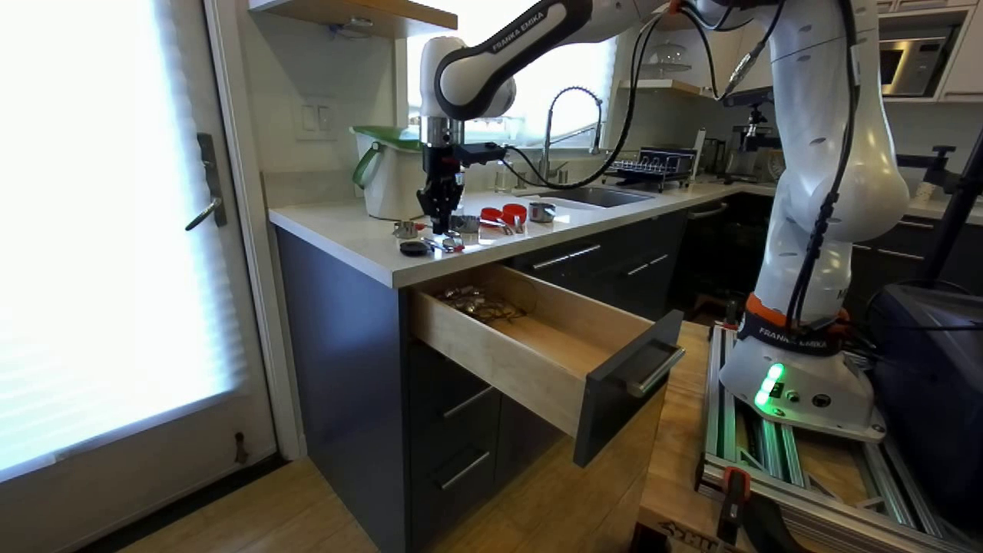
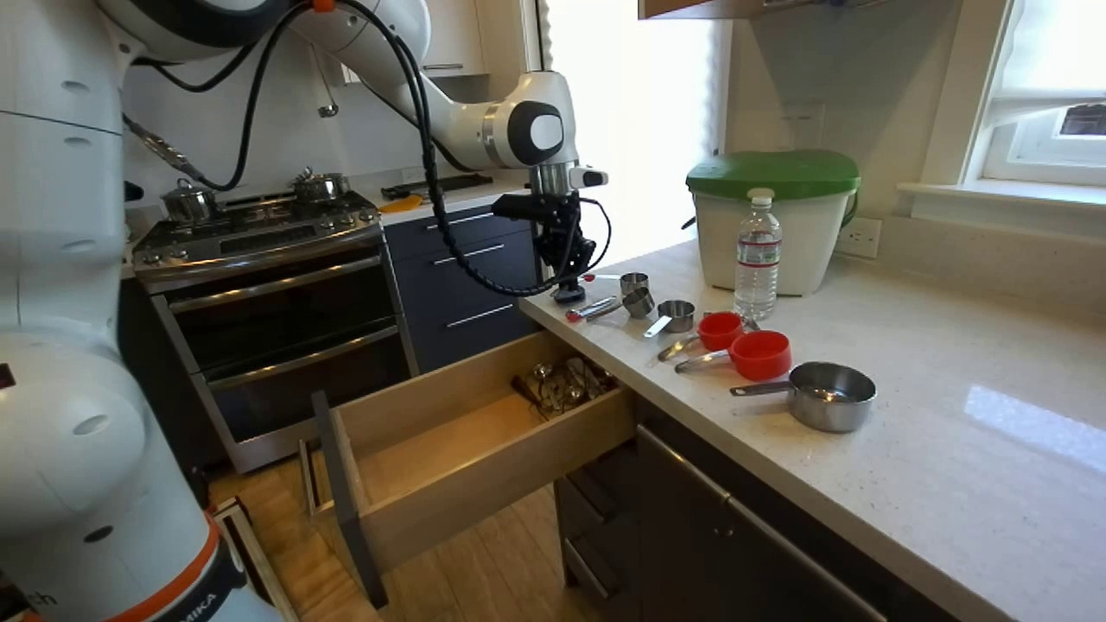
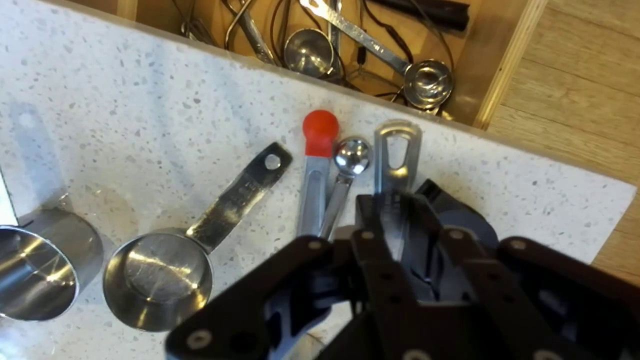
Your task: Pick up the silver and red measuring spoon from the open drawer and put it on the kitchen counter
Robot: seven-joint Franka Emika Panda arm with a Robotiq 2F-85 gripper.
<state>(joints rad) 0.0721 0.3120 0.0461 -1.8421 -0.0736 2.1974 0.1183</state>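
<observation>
A measuring spoon with a silver handle and red end (image 3: pixel 316 172) lies on the pale kitchen counter (image 3: pixel 150 100), near its front edge. A small silver spoon (image 3: pixel 351 156) lies beside it. My gripper (image 3: pixel 392 202) is down at the counter and looks shut on a silver slotted handle (image 3: pixel 397 131); that utensil's other end is hidden by the fingers. In both exterior views the gripper (image 1: pixel 440 229) (image 2: pixel 566 278) stands upright over the counter corner. The wooden drawer (image 1: pixel 491 361) (image 2: pixel 501 484) is open below, with metal utensils (image 2: pixel 570 389) at its rear.
A black round item (image 3: pixel 462 215) lies just right of the fingers. Steel cups (image 3: pixel 157 280) (image 2: pixel 832 397) and red cups (image 2: pixel 760 354) line the counter. A water bottle (image 2: pixel 758 276) and green-lidded bin (image 2: pixel 773 233) stand behind. The drawer front (image 1: pixel 626 392) juts into the room.
</observation>
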